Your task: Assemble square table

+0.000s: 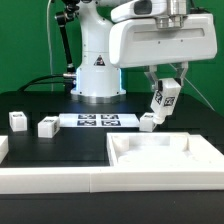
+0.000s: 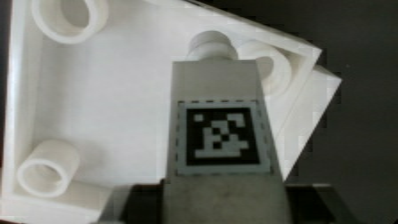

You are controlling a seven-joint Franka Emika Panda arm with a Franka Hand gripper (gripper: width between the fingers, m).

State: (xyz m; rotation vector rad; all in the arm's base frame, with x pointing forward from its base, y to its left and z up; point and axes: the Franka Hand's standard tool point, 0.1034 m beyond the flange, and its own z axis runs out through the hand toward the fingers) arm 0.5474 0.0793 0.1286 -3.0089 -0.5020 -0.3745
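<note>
One short white plastic leg with a black-and-white tag is clenched, tilted, in the pincer, right of the frame's middle. It hangs over the big white square plastic slab, which lies low right on the black counter. A second leg lies just behind the slab. A third leg and a fourth leg lie middle left, beside the flat white marker board.
</note>
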